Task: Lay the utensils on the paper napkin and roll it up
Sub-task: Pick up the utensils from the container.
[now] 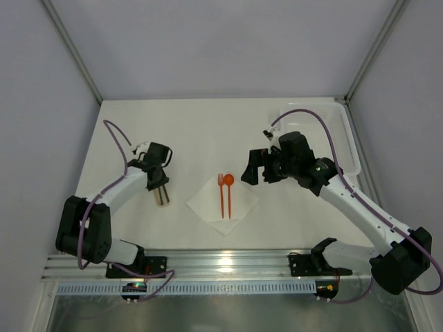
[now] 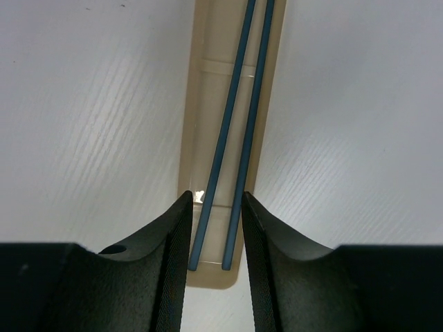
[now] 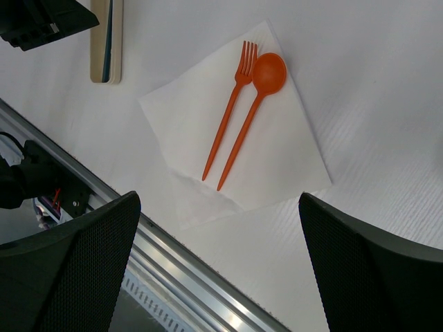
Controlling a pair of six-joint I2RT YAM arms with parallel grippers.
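Near to far:
- paper napkin (image 1: 204, 202) flat at table centre, turned as a diamond.
- fork (image 1: 221, 197) and spoon (image 1: 229, 199) lie on it side by side. Long axes run near-far, heads at the far end.
- tan sleeve (image 1: 161, 196) with two blue sticks lies left of the napkin, apart from it. Long axis roughly near-far.
- left gripper (image 2: 214, 200) is part-closed and is above the sleeve. Sleeve runs straight out from the fingers; it isn't clamped.
- right gripper (image 1: 260, 173) is spread wide and holds nothing, just past the napkin's far-right edge.
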